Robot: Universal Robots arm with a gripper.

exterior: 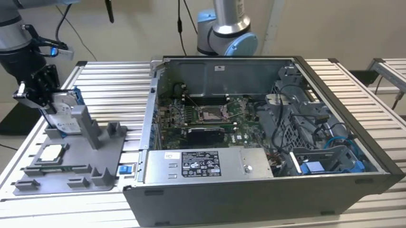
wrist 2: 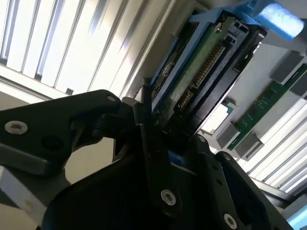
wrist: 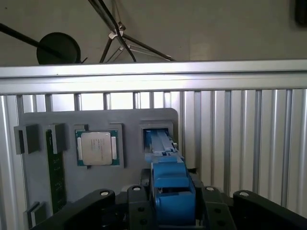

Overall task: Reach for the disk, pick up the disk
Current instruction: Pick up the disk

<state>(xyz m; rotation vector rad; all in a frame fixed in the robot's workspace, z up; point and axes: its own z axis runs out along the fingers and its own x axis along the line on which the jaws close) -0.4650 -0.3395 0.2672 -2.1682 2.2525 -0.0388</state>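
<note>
The disk [exterior: 63, 115] stands on edge at the far end of a grey fixture plate [exterior: 70, 178], on the exterior view's left, beside a grey post. Its silver face with a white label and its blue bracket show there. My gripper [exterior: 52, 102] comes at it from the left and above, jaws on either side of it. In the second wrist view the disk's green circuit side [wrist 2: 201, 62] runs away from the black fingers [wrist 2: 144, 129] that clamp its near end. In the first wrist view the blue bracket edge [wrist: 170, 184] sits squeezed between the fingers [wrist: 139, 211].
On the fixture lie a square silver chip [exterior: 52, 153] [wrist: 97, 147] and a green memory stick [wrist: 55, 167], and beside it a small blue clip [exterior: 125, 169]. An open computer case [exterior: 254, 128] fills the slatted table's middle. Another arm's base [exterior: 225, 33] stands behind it.
</note>
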